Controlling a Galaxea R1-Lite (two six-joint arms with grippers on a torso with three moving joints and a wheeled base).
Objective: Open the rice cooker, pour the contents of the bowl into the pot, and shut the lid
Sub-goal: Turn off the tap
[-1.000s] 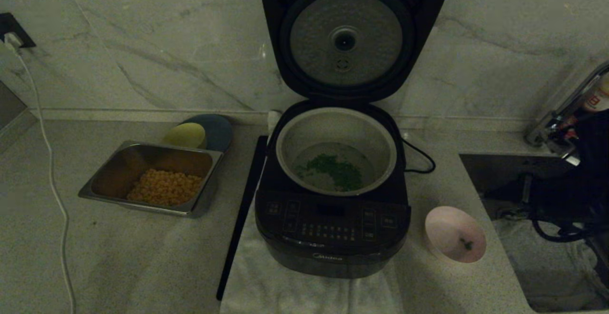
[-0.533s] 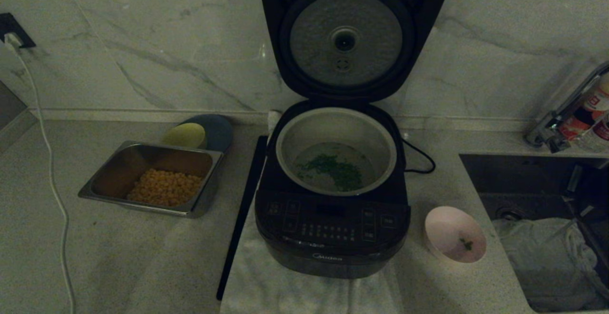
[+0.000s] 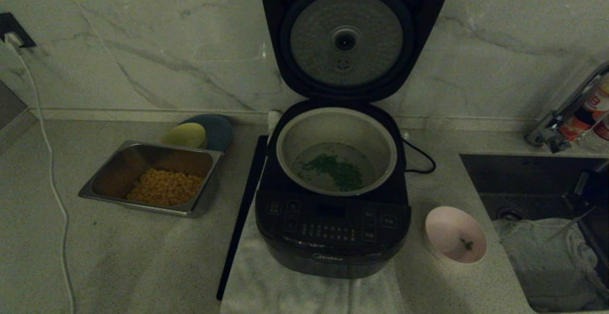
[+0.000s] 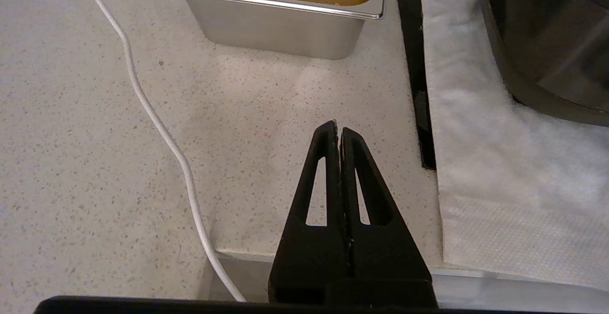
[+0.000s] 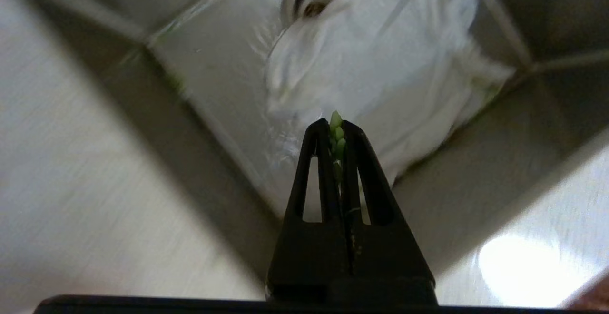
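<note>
We are looking at the rice cooker, a black rounded-square body with a button panel on its near face, sitting on a white textured cloth in the middle of the speckled stone counter. The lid is standing upright at the far side, showing its round silver inner plate. Inside, the round light-grey pot is holding the chopped green herbs, scattered over its bottom. The small pale pink bowl is resting on the counter just to the right of the cooker, near its front corner, with only a speck of green left in it.

To the left, well apart from the cooker, a rectangular steel tray is holding yellow kernels; behind it a yellow-green bowl is lying on a dark round plate. A white cable is running along the left of the counter.

We are seeing only part of the right arm from the head camera. From its own wrist camera, the left gripper is hovering over the near counter edge, between the cable and the cloth, its black triangular fingers pressed together with nothing between them. The right gripper is hanging over the steel sink, above a crumpled white cloth, its fingers closed too, with small green bits stuck between the tips. The sink view is smeared, and the sink's right part is cut off in the head view.
</note>
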